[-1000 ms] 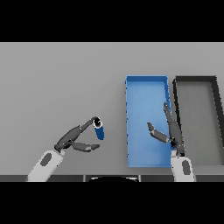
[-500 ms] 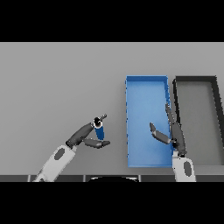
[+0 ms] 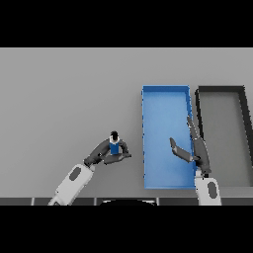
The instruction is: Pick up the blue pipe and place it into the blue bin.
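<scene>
The blue pipe [image 3: 114, 147] is small and sits between the fingers and thumb of my left hand [image 3: 105, 153], left of the blue bin [image 3: 165, 99]. The fingers are curled round it. My left arm comes in from the lower left. My right hand [image 3: 196, 148] is over the right side of the blue bin, its fingers straight and its thumb spread out, holding nothing.
A dark grey bin [image 3: 222, 91] stands right beside the blue bin on its right. Bare grey table [image 3: 64, 94] stretches to the left and far side.
My left hand has moved right toward the blue bin with the pipe, and its fingers have closed tighter round it. My right hand has barely moved.
</scene>
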### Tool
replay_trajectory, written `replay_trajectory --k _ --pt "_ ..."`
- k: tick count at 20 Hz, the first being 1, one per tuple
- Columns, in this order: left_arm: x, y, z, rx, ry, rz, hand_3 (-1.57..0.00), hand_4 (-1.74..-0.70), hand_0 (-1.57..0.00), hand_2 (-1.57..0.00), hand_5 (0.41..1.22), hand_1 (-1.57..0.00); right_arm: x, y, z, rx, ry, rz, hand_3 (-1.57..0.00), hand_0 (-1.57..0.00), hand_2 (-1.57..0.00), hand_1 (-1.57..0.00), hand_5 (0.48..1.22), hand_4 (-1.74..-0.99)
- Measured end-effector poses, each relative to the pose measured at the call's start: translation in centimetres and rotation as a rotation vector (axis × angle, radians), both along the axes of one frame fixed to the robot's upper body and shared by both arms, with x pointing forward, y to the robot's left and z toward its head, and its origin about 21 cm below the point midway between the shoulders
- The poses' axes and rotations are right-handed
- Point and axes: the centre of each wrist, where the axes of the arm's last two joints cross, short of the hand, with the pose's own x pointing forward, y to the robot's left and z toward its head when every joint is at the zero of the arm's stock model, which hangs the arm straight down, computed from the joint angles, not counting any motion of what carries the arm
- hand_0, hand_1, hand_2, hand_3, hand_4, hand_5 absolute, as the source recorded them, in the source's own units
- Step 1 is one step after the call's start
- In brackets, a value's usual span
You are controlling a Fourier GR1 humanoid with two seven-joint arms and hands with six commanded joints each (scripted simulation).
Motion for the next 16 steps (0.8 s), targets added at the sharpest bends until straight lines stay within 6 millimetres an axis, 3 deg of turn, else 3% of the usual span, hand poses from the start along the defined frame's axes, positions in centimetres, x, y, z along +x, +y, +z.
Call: replay_trajectory --k 1,3,6,12,16 --pt "0.0 0.1 0.0 0.002 0.001 -0.007 -1.19 -1.58 -1.07 -1.21 1.062 -1.15 -0.2 0.0 0.0 -0.003 -0.001 -0.001 0.0 0.0 0.0 0.0 0.66 -1.233" --pt "-0.6 -0.4 0.1 -0.007 -0.026 -0.017 -1.33 -1.53 -1.25 -1.34 1.119 -1.3 -0.4 0.4 0.0 0.011 0.0 0.003 0.0 0.0 0.0 0.0 0.651 -1.224" --pt "-0.7 -0.9 0.4 -0.013 -0.074 -0.005 -1.45 -1.49 -1.41 -1.45 1.169 -1.43 0.0 0.2 0.0 0.023 0.018 0.004 0.0 0.0 0.0 0.0 0.635 -1.22" --pt "-0.2 -2.2 3.2 -0.106 -0.185 -0.015 -1.54 -1.47 -1.53 -1.54 1.207 -1.53 0.6 0.5 0.3 0.017 0.019 0.0 0.0 0.0 0.0 0.0 0.638 -1.22" --pt "0.3 -3.3 6.4 -0.145 -0.229 -0.065 -1.56 -1.47 -1.55 -1.56 1.215 -1.56 0.5 0.5 -0.2 -0.013 0.029 -0.012 0.0 0.0 0.0 0.0 0.643 -1.184"
